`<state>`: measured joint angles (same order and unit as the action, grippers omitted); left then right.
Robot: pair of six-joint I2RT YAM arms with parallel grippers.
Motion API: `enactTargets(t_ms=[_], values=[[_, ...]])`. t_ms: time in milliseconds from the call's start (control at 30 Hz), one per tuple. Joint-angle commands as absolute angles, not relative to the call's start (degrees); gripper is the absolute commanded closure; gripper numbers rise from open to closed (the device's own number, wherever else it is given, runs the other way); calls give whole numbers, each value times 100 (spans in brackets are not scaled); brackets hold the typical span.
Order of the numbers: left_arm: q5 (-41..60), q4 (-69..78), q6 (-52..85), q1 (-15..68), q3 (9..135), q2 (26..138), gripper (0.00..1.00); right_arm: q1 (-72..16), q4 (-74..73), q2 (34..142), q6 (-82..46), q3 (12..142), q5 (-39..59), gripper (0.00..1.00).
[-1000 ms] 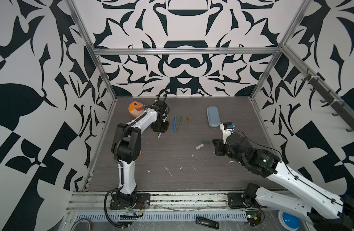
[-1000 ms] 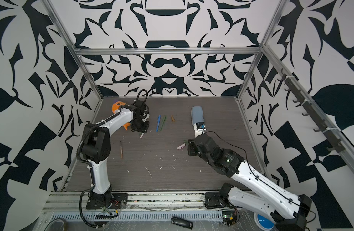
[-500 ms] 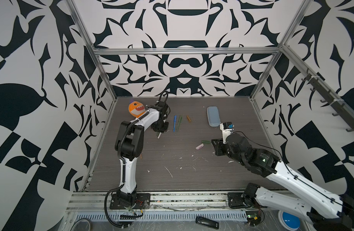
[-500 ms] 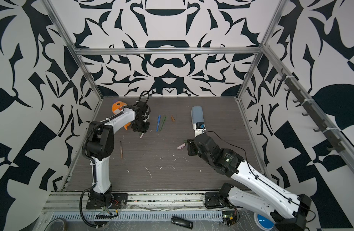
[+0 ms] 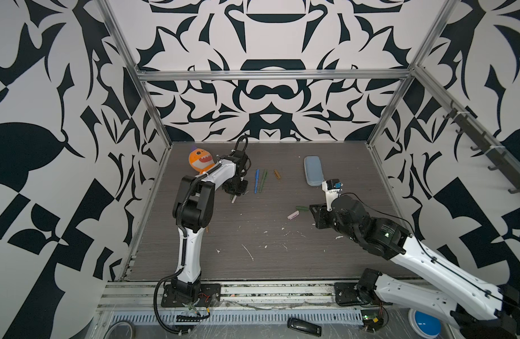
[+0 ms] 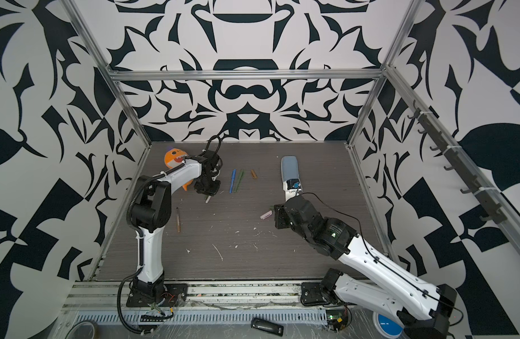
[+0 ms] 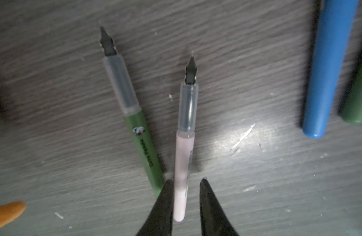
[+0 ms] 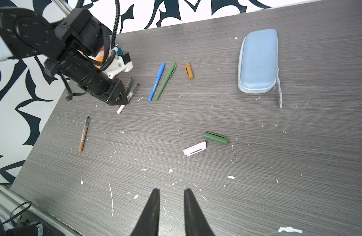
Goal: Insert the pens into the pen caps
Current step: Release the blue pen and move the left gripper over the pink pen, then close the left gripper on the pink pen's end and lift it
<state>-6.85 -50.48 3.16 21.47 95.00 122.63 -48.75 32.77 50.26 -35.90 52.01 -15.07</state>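
My left gripper (image 7: 186, 181) is open low over the table, its jaws astride the tail of the white-pink pen (image 7: 184, 155). One finger touches the pen and a gap shows at the other. A green pen (image 7: 143, 143) lies beside it, nib bare. My right gripper (image 8: 170, 190) hovers narrowly open and empty, short of the pale pink cap (image 8: 195, 148) and green cap (image 8: 215, 138). A blue pen (image 8: 156, 81) and a second green pen (image 8: 165, 81) lie side by side. The orange-brown cap (image 8: 189, 70) lies near them. The orange-brown pen (image 8: 84, 133) lies alone near the left edge.
A pale blue zip case (image 5: 313, 170) lies at the back right. An orange toy (image 5: 200, 160) sits in the back left corner behind the left arm (image 5: 194, 205). White flecks dot the table's middle. Patterned walls close three sides.
My right gripper's jaws have parted a little from shut. The left gripper has stayed over the white-pink pen, with its arm shifted slightly.
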Motion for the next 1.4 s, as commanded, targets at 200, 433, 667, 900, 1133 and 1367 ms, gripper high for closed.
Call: enactTargets(t_ms=[200, 433, 667, 900, 1133, 1367], values=[[-648, -5222, 303, 2145, 9618, 12479, 75, -4859, 3133, 4859, -3590, 5247, -1564, 75], [-600, -5220, 321, 2201, 9524, 12481, 82, -4860, 3120, 4878, -3579, 5230, -1569, 75], [-549, -5168, 519, 2323, 9207, 12151, 88, -4860, 3095, 4834, -3568, 5248, -1591, 75], [-461, -4853, 900, 2569, 8255, 11026, 89, -4857, 3095, 4782, -3639, 5229, -1510, 75], [-276, -4411, 1385, 3269, 7019, 10208, 89, -4858, 2958, 4894, -3725, 5197, -1383, 75], [-288, -4278, 1711, 4272, 6851, 10303, 89, -4852, 2887, 5119, -3717, 5305, -1301, 76]])
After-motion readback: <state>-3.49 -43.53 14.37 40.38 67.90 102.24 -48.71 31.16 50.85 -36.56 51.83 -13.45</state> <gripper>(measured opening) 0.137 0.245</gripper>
